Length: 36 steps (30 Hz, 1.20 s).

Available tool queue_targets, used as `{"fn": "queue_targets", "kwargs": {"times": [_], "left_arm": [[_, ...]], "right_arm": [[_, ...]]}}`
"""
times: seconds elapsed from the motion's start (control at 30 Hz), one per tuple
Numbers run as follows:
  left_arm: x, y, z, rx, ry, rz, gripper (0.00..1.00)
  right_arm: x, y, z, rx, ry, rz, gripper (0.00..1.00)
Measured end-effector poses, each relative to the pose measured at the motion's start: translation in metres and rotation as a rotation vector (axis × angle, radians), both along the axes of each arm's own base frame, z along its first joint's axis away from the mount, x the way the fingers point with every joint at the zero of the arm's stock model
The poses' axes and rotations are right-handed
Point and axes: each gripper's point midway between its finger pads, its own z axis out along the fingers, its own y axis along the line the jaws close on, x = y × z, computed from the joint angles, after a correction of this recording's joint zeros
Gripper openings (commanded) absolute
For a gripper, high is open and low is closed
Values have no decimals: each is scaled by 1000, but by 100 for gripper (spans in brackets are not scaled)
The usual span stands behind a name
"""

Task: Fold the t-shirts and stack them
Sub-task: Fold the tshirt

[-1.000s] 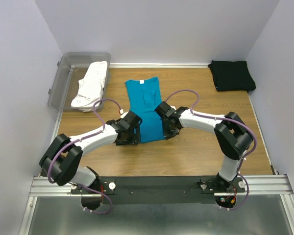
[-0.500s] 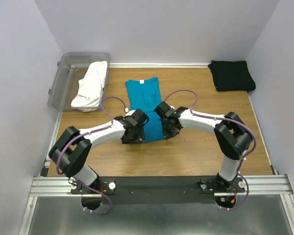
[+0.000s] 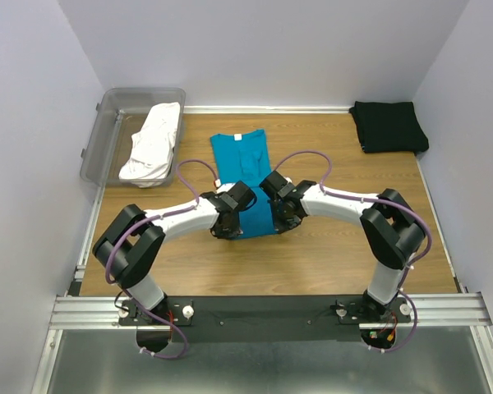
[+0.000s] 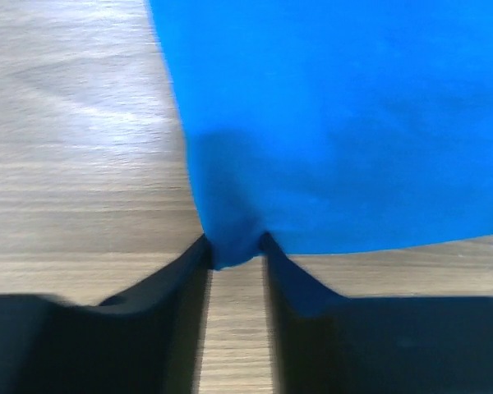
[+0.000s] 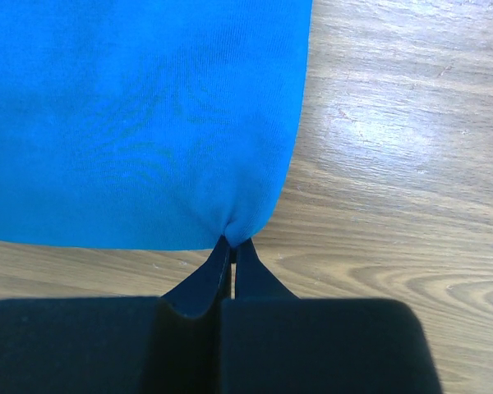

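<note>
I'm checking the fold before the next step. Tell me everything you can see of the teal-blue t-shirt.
The teal-blue t-shirt is plain, soft knit fabric, folded into a narrow strip, with a white label at the collar on its far end. It lies flat on the wooden table, its length running front to back. The left claw pinches its near left hem corner, the right claw the near right one; the cloth bunches slightly at each pinch.

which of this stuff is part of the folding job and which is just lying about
Part of the job: teal t-shirt, black t-shirt, white t-shirt.
Just there: clear grey tub, with the white t-shirt lying in it.
</note>
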Motion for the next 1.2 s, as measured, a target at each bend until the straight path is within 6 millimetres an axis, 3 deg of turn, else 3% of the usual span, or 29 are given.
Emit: {"fn": "queue_targets", "kwargs": {"times": [0.03, 0.13, 0.57, 0.87, 1.2], "left_arm": [[0, -3, 0, -9, -5, -1, 15], [-1, -9, 0, -27, -16, -3, 0], [-9, -18, 2, -48, -22, -21, 0], [-31, -17, 10, -48, 22, -36, 0], [-42, -20, 19, -65, 27, -42, 0]], "right_arm": [[0, 0, 0, 1, -1, 1, 1], [0, 0, 0, 2, -5, 7, 1], [-1, 3, 3, 13, 4, 56, 1], [-13, 5, 3, 32, 58, 89, 1], [-23, 4, 4, 50, 85, 115, 1]]}}
